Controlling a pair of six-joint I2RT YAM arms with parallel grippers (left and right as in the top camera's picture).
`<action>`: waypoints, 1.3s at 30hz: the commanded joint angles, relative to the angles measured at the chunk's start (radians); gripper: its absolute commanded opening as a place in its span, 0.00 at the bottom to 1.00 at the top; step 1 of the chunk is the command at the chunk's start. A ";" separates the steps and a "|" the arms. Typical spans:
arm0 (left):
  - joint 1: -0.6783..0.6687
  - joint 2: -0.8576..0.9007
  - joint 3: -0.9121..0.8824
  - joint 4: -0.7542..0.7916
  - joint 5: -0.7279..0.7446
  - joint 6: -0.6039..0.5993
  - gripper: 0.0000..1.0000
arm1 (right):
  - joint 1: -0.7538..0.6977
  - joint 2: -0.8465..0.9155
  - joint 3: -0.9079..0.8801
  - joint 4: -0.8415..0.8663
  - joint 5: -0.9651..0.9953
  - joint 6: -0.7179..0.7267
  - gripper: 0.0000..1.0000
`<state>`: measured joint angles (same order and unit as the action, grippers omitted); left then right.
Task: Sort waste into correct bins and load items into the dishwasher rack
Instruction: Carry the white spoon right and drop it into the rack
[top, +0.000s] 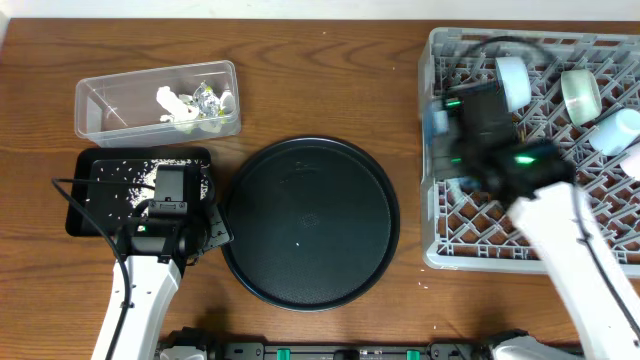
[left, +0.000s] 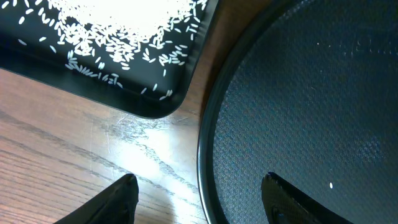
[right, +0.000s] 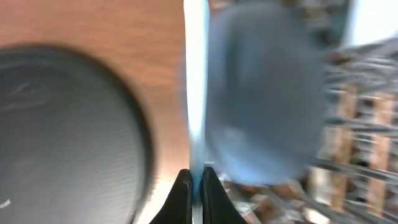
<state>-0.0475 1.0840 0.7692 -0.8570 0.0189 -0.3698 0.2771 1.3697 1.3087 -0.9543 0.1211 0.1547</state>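
My right gripper (top: 450, 120) (right: 194, 174) is shut on a thin light-blue stick-like thing and holds it over the left side of the grey dishwasher rack (top: 470, 215); that wrist view is blurred. My left gripper (top: 213, 226) (left: 200, 182) is open and empty, low over the wood between the black rectangular tray (top: 85, 212) (left: 149, 106) and the round tray. Rice grains (top: 120, 180) (left: 124, 31) lie in the black tray. The clear tub (top: 110, 105) holds white tissue (top: 170, 105) and the wrapper (top: 208, 98).
The large round black tray (top: 310, 220) (left: 298, 93) (right: 62, 124) lies mid-table. In the rack stand a white cup (top: 513, 80), a pale green cup (top: 580, 92) and a light-blue piece (top: 615, 130). A few grains lie on the wood near the rack's front corner (top: 420, 285).
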 joint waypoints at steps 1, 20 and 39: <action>0.004 0.000 0.005 -0.002 -0.008 -0.009 0.65 | -0.140 -0.031 0.019 -0.016 0.029 -0.132 0.01; 0.004 0.000 0.005 -0.004 -0.008 -0.009 0.65 | -0.508 0.194 0.018 -0.003 0.123 -0.291 0.01; 0.004 0.000 0.005 -0.006 -0.008 -0.009 0.65 | -0.544 0.344 0.018 0.034 0.220 -0.267 0.01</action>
<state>-0.0475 1.0840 0.7692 -0.8574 0.0189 -0.3698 -0.2432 1.6890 1.3109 -0.9215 0.3084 -0.1173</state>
